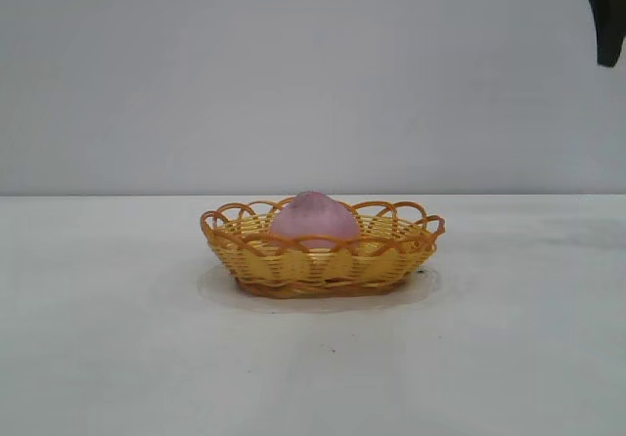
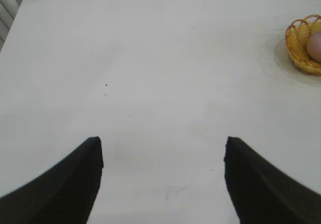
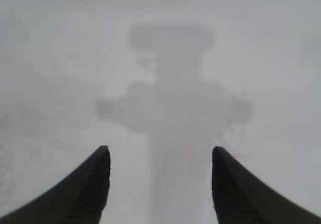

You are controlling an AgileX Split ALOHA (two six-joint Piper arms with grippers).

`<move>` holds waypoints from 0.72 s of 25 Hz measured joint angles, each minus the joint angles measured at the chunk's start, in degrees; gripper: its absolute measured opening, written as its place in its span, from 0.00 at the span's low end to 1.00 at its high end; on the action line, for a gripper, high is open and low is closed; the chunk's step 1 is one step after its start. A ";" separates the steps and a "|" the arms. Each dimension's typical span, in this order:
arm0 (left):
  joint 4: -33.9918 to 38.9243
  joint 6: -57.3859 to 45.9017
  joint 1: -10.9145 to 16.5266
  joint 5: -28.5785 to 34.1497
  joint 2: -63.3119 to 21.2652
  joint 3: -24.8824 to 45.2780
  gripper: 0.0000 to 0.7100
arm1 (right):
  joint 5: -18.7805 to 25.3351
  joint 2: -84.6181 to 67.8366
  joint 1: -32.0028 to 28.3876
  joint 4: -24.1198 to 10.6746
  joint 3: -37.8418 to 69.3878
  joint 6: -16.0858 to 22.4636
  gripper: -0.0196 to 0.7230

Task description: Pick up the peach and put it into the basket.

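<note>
Bare table (image 1: 117, 358) fills the front of the exterior view, nothing on it nearer than the basket (image 1: 323, 260), which sits mid-table. Peach (image 1: 314, 217) is inside the basket, resting on the weave w/ its pink dome poking above the orange looped rim, roughly centred, maybe a touch toward the left arm's side. From where I sit the task looks done: peach in, nothing gripping it.

Right gripper (image 3: 160, 184) is up high, only a dark bit of it showing at the top right corner of the exterior view, well apart from the basket. Its wrist cam shows both fingers spread over bare table w/ just the arm's shadow between them, so it's released and empty.

Left gripper (image 2: 163, 179) is parked, fingers apart, nothing in them, pointing across open table; basket w/ peach sits far off at the edge of its wrist view.

Handling, my guess: peach looks matte, rounded, prob light and slightly soft, not slippery. If I had to regrasp I'd take it across the widest part of the dome from above, jaws clear of the rim loops, since the basket looks light enough to drag or tip if snagged
</note>
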 joint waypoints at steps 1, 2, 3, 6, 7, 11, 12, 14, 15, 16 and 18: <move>0.00 0.00 0.00 0.00 0.00 0.00 0.69 | 0.00 -1.98 0.00 0.00 0.93 0.00 0.55; 0.00 0.00 0.00 0.00 0.00 0.00 0.69 | 0.12 -3.98 0.00 0.00 2.10 0.00 0.55; 0.00 0.00 0.00 0.00 0.00 0.00 0.69 | 0.15 -6.02 0.00 0.00 3.20 0.00 0.55; 0.00 0.00 0.00 0.00 0.00 0.00 0.69 | 0.39 -11.65 0.00 -0.27 8.06 0.00 0.55; 0.00 0.00 0.00 0.00 0.00 0.00 0.69 | 0.40 -13.30 0.00 -0.61 9.62 0.00 0.55; 0.00 0.00 0.00 0.00 0.00 0.00 0.69 | 0.60 -21.11 0.00 -0.99 17.25 0.00 0.55; 0.00 0.00 0.00 0.00 0.00 0.00 0.69 | 0.60 -23.16 0.00 -0.98 19.19 0.00 0.55; 0.00 0.00 0.00 0.00 0.00 0.00 0.69 | 0.60 -26.72 0.00 -0.98 22.44 0.00 0.55; 0.00 0.00 0.00 0.00 0.00 0.00 0.69 | 0.60 -28.95 0.00 -1.02 24.46 0.00 0.55; 0.00 0.00 0.00 0.00 0.00 0.00 0.69 | 0.60 -31.61 0.00 -1.02 26.47 0.00 0.55; 0.00 0.00 0.00 0.00 0.00 0.00 0.69 | 0.64 -35.97 0.00 -1.02 30.58 0.00 0.55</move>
